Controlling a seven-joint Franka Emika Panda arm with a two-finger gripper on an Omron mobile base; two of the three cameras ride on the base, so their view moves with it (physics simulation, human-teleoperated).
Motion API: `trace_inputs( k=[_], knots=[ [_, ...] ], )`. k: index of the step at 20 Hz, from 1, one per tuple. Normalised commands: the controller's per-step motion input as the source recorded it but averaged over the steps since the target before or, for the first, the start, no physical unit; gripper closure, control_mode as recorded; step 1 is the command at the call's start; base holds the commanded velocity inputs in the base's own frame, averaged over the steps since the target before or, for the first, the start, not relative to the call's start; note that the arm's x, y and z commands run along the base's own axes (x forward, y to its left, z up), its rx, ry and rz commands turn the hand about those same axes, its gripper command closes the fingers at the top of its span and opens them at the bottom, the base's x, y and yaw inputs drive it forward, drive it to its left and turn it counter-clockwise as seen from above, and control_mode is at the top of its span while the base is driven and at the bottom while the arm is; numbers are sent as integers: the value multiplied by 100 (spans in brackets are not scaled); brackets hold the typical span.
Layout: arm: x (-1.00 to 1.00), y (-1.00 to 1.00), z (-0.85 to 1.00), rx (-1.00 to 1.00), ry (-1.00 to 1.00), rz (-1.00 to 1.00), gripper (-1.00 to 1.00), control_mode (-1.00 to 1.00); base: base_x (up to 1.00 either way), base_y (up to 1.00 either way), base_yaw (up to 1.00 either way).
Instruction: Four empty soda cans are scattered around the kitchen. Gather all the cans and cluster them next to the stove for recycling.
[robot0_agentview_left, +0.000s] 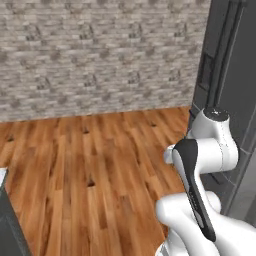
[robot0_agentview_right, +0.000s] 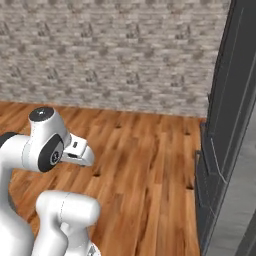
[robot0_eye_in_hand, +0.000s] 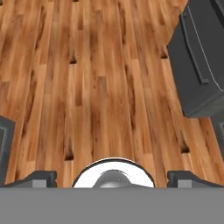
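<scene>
A simulated kitchen scene showing a warm brown wooden plank floor (robot0_agentview_left: 90, 175), a grey stone brick wall (robot0_agentview_left: 100, 55) at the back, and a tall dark grey cabinet unit (robot0_agentview_right: 230, 130) standing on the right. No soda can and no stove can be seen from here, so where they sit cannot be told, and nothing shows a can gathered; judging by this, the task seems to be at an early or in-between stage, with the robot facing open floor and the collecting left to do.

The white arm with dark joints (robot0_agentview_left: 200, 165) is folded compactly above its base, elbow raised, close beside the dark cabinet. In the hand view, the end effector (robot0_eye_in_hand: 111, 177) points down at the bare floor, its two dark finger tips (robot0_eye_in_hand: 37, 177) standing wide apart at the bottom edge, open and holding nothing. A corner of the dark cabinet shows at upper right there.
</scene>
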Motion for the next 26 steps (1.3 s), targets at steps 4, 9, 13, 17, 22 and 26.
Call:
trace_inputs(
  k=[4,9,13,17,22,26],
  knots=[
    [0,0,0,0,0,0,-100,100,100,11,15],
    [0,0,0,0,0,0,-100,100,92,5,25],
    [0,0,0,0,0,0,-100,100,28,0,46],
    [0,0,0,0,0,0,-100,100,0,0,50],
    [0,0,0,0,0,0,-100,100,34,5,43],
    [0,0,0,0,0,0,-100,100,100,8,20]
  ],
)
